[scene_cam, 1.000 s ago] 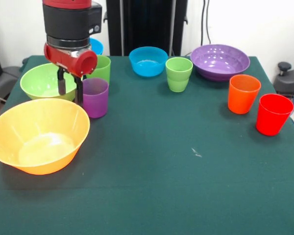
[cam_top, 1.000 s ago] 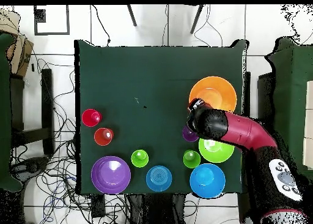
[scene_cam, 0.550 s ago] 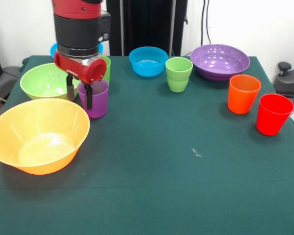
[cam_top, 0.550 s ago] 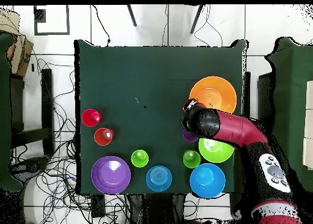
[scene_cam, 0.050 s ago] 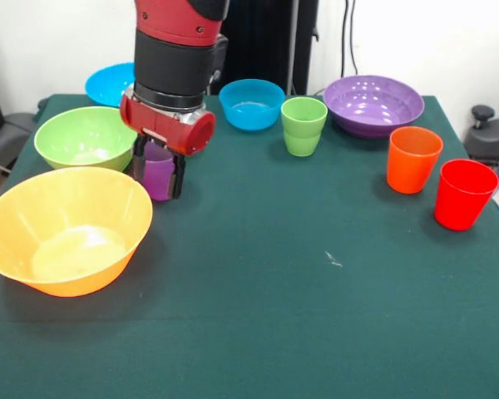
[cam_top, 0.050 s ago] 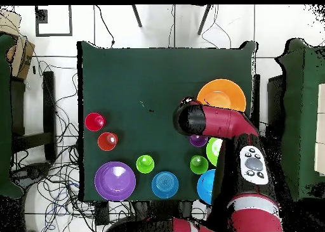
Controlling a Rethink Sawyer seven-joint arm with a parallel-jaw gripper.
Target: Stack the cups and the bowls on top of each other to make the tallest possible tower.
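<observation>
I see my hand [scene_cam, 0.050 s ago: 158, 172] between the front camera and the purple cup [scene_cam, 0.050 s ago: 157, 175] — fingers open. It isn't gripping the cup.

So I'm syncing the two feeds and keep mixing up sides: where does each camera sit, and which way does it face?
Front view: across the table from the robot, facing it; the arm comes down from the top, hand in front of the purple cup.
Overhead view: above the table, looking straight down; the arm enters from the bottom edge.
Both show the orange bowl, but turned half round: left in the front view, right in the overhead.
</observation>
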